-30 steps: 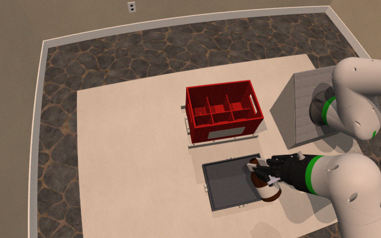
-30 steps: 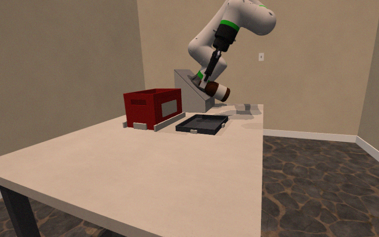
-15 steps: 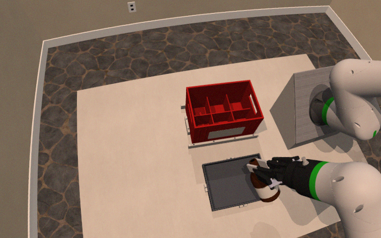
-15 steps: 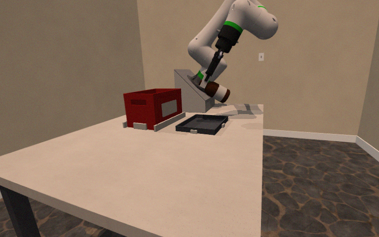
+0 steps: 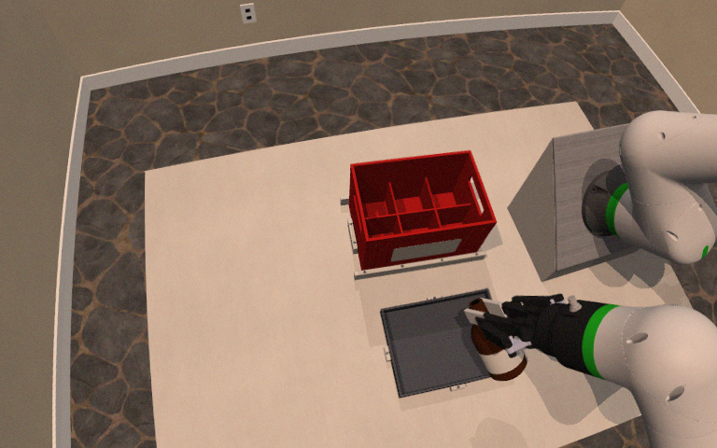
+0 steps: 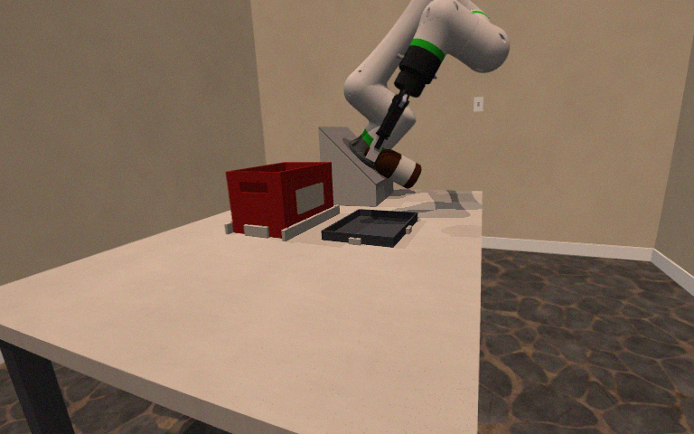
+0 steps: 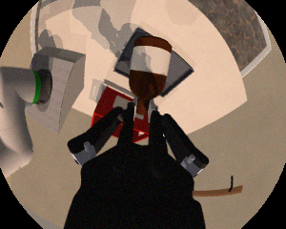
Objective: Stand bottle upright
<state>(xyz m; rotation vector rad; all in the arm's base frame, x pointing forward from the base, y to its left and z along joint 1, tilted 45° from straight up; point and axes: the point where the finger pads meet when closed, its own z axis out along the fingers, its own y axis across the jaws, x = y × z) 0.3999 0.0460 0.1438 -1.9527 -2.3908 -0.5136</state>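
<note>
The fingers [image 5: 490,327] are clamped nearly shut on the neck end of the bottle [image 5: 499,357], which hangs in the air above the tray [image 5: 401,355], clear of it. In the top view the bottle sits over the tray's 3 o'clock rim, its long axis running from the neck at about 11 o'clock to the base at about 5 o'clock. The exterior view shows it lying close to horizontal, base [image 6: 414,173] tipped a little downward and pointing away from the crate [image 6: 265,199]. My reading: the coming move turns on swinging that base down under the neck, and shifting toward 9 o'clock so it lands inside the tray's rim.

Count: one bottle, one tray, one crate with six cells, one arm, one desk [image 5: 251,311]. The crate stands at the tray's 12 o'clock, apart from it.
</note>
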